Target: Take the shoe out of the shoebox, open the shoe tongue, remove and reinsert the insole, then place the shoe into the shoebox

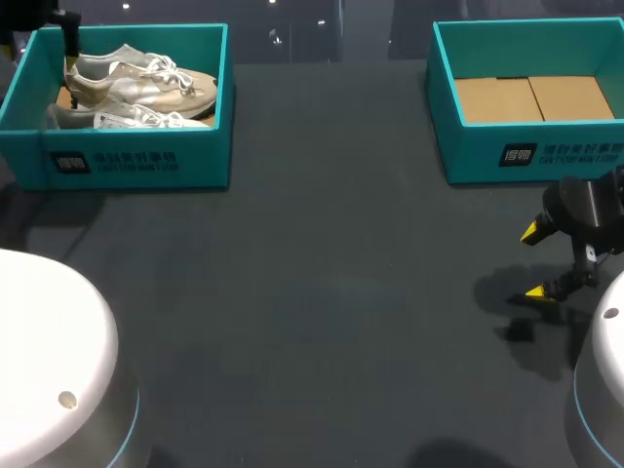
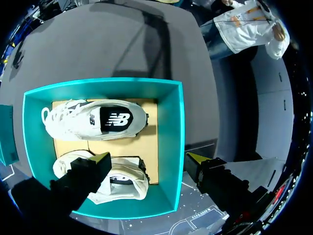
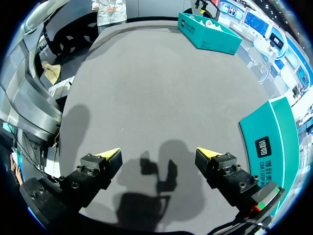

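Masking part of one shoe (image 2: 123, 188) inside the shoebox (image 2: 177, 132), left fingers (image 2: 100, 160).

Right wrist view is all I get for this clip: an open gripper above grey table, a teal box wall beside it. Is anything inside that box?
Observer: Only its brown cardboard floor; the head view shows the teal cardboard shoebox on the right without shoes.
Operator: So where are the shoes?
Observer: Both are in the teal cardboard shoebox on the left: one white lace-up sneaker and a second white sneaker beside it.
Operator: Is the left arm holding one?
Observer: No. The left gripper hangs open above that box, one finger over the second sneaker, the other past the box's wall.
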